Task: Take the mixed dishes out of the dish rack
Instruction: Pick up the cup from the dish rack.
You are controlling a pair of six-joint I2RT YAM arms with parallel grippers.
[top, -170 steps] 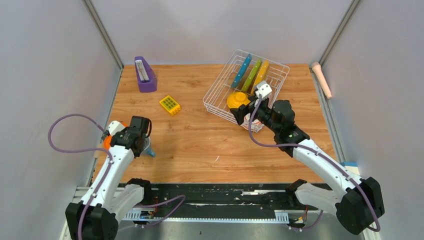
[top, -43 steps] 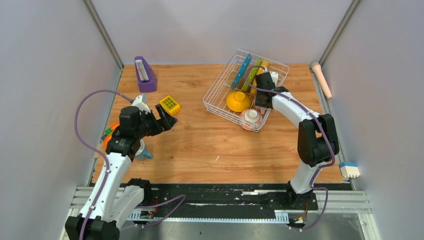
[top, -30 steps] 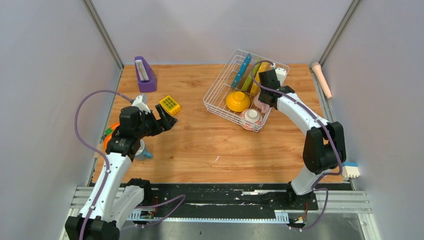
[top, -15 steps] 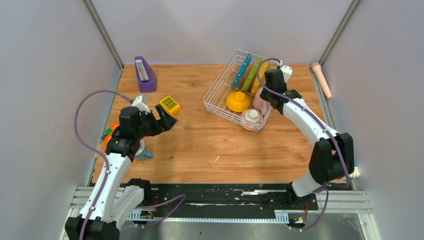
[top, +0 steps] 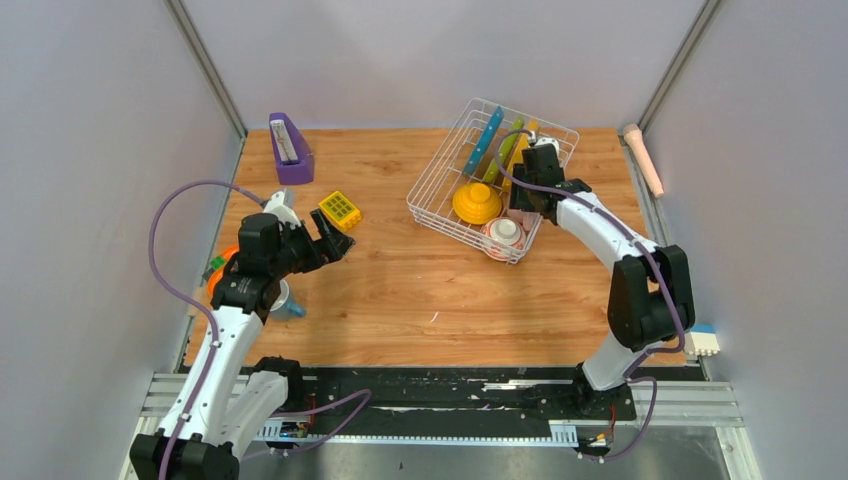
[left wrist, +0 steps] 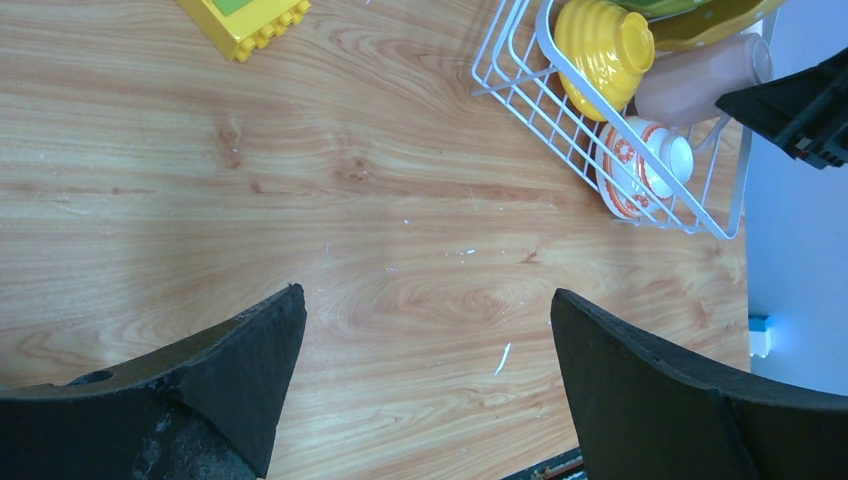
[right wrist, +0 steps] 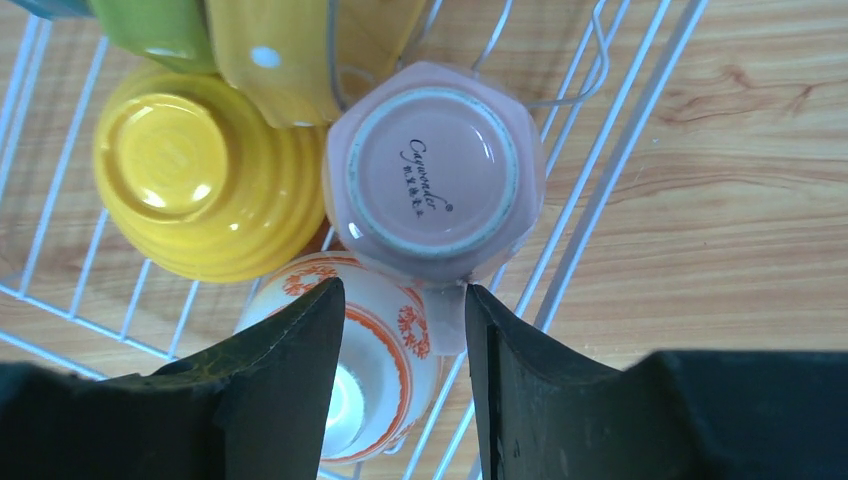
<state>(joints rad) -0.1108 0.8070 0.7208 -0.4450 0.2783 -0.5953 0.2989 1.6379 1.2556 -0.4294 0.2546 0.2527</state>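
My left gripper [left wrist: 425, 293] hangs spread wide over the wooden table [left wrist: 400, 200]. Farther out, my right gripper [right wrist: 402, 288] hovers with jaws parted, gripping nothing, over the pink cup [right wrist: 435, 170]. The cup sits upside down in the dish rack [right wrist: 598, 170], beside the yellow bowl [right wrist: 190, 190] and the red-and-white bowl [right wrist: 385, 350].

Glossy ceramic-looking yellow bowl [right wrist: 195, 185], pink cup [right wrist: 435, 170]; white wire rack [top: 437, 185]; matt wood-grain table [left wrist: 350, 250].
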